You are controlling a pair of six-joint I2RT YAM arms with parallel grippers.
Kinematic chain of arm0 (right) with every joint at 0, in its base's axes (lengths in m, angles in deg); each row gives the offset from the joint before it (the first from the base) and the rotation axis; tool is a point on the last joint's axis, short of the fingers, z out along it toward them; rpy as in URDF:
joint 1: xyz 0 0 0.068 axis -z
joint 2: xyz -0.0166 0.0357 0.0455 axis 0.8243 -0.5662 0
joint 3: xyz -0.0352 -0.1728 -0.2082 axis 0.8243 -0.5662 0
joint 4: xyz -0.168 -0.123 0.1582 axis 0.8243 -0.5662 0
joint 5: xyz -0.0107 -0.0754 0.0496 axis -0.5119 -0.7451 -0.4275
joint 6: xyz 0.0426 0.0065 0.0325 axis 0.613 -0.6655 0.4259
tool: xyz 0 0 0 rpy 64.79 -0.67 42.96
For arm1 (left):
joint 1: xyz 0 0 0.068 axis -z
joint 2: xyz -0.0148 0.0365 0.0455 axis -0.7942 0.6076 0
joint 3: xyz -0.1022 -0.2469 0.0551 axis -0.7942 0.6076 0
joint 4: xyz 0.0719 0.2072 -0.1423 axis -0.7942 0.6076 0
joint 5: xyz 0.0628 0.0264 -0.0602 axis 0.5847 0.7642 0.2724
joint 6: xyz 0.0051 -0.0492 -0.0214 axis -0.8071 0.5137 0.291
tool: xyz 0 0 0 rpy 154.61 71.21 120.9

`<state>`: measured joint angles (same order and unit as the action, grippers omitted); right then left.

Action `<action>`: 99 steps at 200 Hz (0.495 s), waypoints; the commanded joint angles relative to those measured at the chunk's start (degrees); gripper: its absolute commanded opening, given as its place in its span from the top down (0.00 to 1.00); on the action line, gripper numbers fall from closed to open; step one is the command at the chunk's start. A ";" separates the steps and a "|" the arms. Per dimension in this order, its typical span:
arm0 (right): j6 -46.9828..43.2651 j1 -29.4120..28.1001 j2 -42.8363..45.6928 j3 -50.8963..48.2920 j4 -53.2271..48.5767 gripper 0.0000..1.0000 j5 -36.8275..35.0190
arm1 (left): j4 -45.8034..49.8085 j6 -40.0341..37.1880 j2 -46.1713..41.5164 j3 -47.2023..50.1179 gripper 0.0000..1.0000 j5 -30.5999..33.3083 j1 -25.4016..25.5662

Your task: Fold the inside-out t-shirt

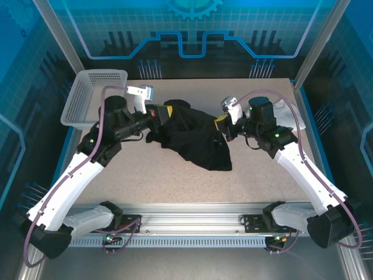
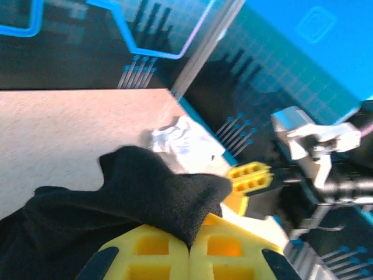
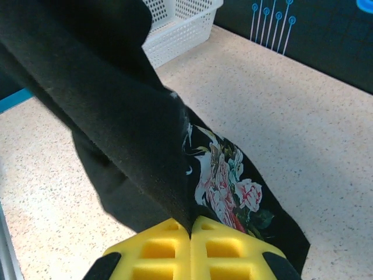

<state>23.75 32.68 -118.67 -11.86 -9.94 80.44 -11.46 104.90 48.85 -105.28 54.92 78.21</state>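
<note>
From above, the t-shirt is bunching up, its sleeves and collar too crumpled to tell apart. At the left wrist it is covering the near side of the white cloth, and the right arm is blurring. At the right wrist, the top edge is cutting off the basket, and a black fold is hiding part of the flower print.

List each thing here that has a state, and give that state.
t-shirt: unfolded, bunched, pinched at both ends, sagging between the grippers.
left gripper: shut on the t-shirt.
right gripper: shut on the t-shirt.
white basket: upright, looks empty.
white garment: crumpled on the table, untouched.
</note>
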 commanded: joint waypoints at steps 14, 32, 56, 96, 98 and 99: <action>0.07 -1.60 -1.26 2.41 -1.72 1.00 -6.18 | -4.23 8.73 0.07 -2.08 1.00 -10.07 -4.08; -1.25 -3.19 -2.88 2.59 -3.69 1.00 -10.33 | -3.98 10.93 -0.07 -2.25 1.00 -5.66 -6.11; 0.89 -4.53 -4.49 2.50 -5.73 1.00 -21.88 | -3.95 10.95 0.02 -2.97 1.00 -1.23 -6.82; 3.18 -7.67 -5.79 4.48 -4.31 0.98 -30.74 | -2.65 9.93 5.25 -3.99 1.00 -1.27 -3.54; 3.25 -7.87 -5.99 4.73 -4.36 0.97 -30.87 | -2.54 9.70 5.47 -4.07 1.00 -1.19 -3.14; 3.30 -7.94 -6.11 4.89 -4.43 0.96 -30.99 | -2.52 9.63 5.55 -4.07 1.00 -1.17 -2.96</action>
<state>25.35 26.24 -123.24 -9.85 -11.04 59.98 -11.72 114.86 52.13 -105.92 51.03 72.83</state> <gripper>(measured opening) 0.045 0.053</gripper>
